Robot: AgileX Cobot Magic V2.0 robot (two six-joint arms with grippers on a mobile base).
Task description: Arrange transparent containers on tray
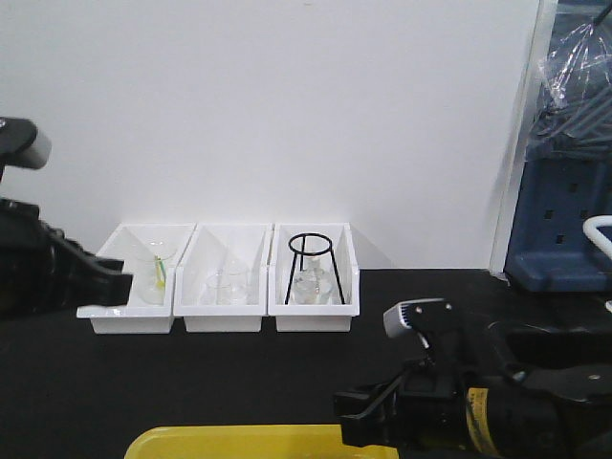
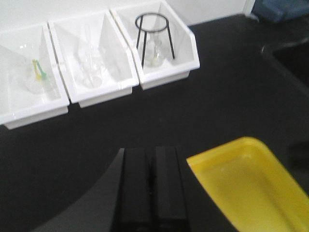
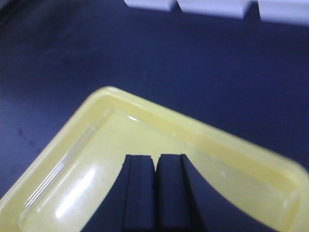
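The yellow tray [image 3: 203, 145] lies under my right gripper [image 3: 155, 157], which is shut with nothing between its fingers. Nothing lies inside the tray. In the left wrist view the tray [image 2: 241, 188] is to the right of my left gripper [image 2: 152, 153], also shut and empty over the black table. Clear glassware, with slender tubes [image 2: 89, 60], stands in the middle white bin. In the front view only the tray's far rim [image 1: 239, 440] shows, between the left gripper [image 1: 117, 282] and the right gripper [image 1: 346, 417].
Three white bins [image 1: 222, 320] stand in a row against the back wall. The left bin holds glassware with a yellow-green piece [image 2: 38, 71]. The right one holds a black wire tripod [image 2: 154, 34] over a flask. A blue unit [image 1: 564, 229] is at the right.
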